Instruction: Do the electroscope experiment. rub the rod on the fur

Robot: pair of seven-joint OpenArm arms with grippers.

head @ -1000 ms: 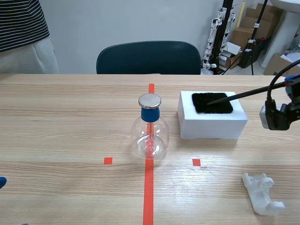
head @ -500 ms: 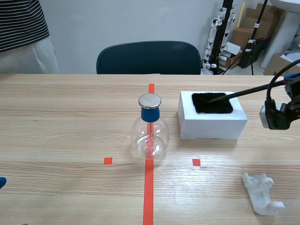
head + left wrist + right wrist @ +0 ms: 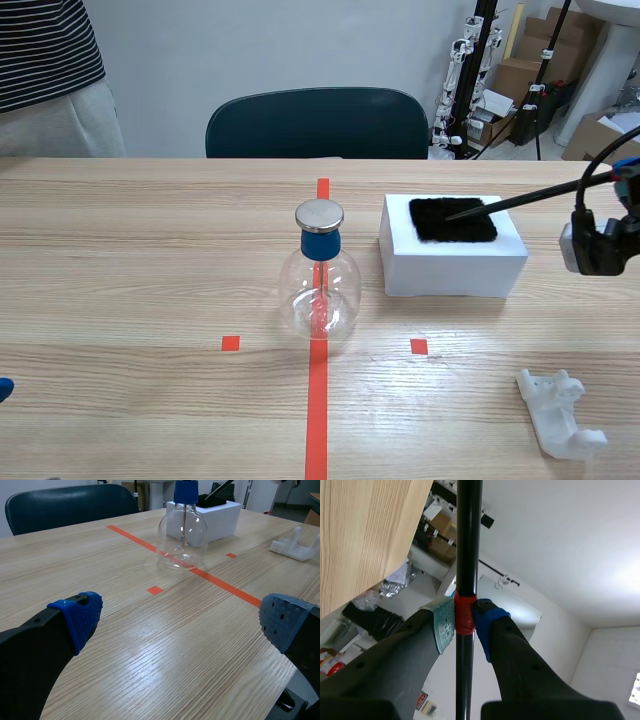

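right end effector [image 3: 465,622] clamps the rod [image 3: 468,540], tip on fur [image 3: 440,228].

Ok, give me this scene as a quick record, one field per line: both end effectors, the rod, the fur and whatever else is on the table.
right end effector: shut on rod, at its red band
rod: black, tip on the fur
fur: black patch on top of the box
box: white, beside the flask
flask: upright, blue neck, metal cap, nothing touching it
left end effector: open, holding nothing, short of the flask
white part: lying loose on the table
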